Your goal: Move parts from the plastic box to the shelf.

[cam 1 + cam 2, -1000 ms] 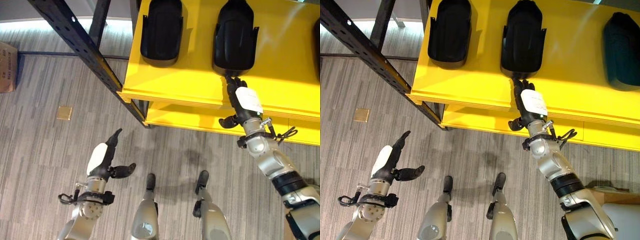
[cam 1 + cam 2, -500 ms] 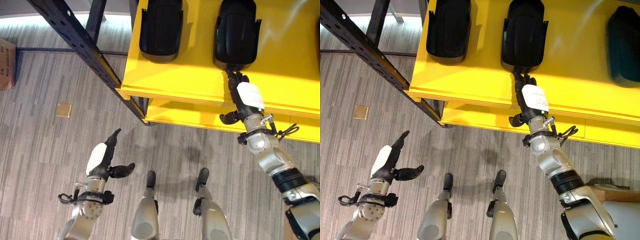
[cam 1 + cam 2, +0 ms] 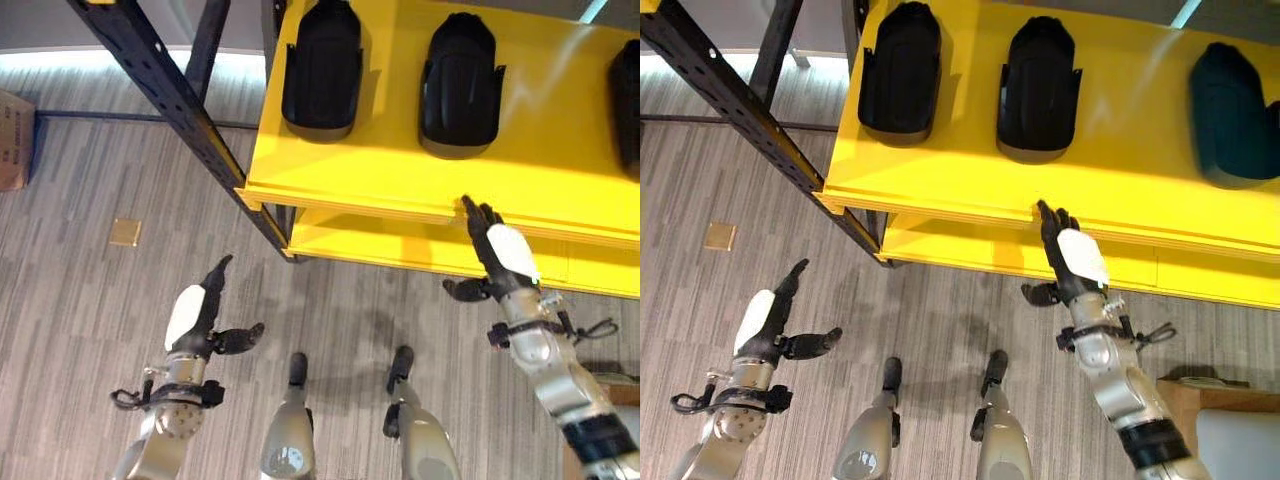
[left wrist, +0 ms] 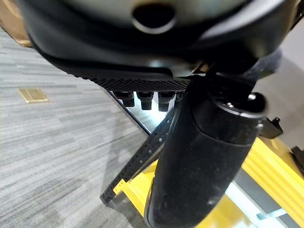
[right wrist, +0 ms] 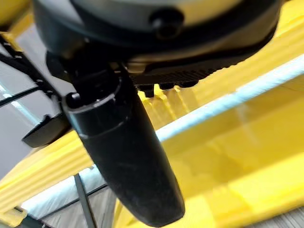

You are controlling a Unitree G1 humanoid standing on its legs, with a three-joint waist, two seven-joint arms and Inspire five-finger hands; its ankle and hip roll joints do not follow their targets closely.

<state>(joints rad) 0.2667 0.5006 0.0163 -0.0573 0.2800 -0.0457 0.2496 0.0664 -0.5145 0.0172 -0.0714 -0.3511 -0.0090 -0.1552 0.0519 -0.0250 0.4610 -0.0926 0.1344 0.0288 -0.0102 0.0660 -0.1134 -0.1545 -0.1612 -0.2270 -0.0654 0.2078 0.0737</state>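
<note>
At the shelf's [image 3: 940,165] front edge my right hand [image 3: 1072,262] was empty, fingers straight, the middle part [image 3: 1039,88] resting on top, so I judged a quick, straight pull-back best, left hand [image 3: 768,325] relaxed low.

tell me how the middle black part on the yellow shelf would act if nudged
The middle black part looks like a rigid moulded shell, so probably stiff. It lies flat on the yellow shelf, so it should slide, not roll or tip. Likely light for its size.

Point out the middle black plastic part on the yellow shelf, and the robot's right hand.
Middle black plastic part [image 3: 1039,85]: right eye view, centre of its top.
Right hand [image 3: 1076,262]: right eye view, back of the hand.
</note>
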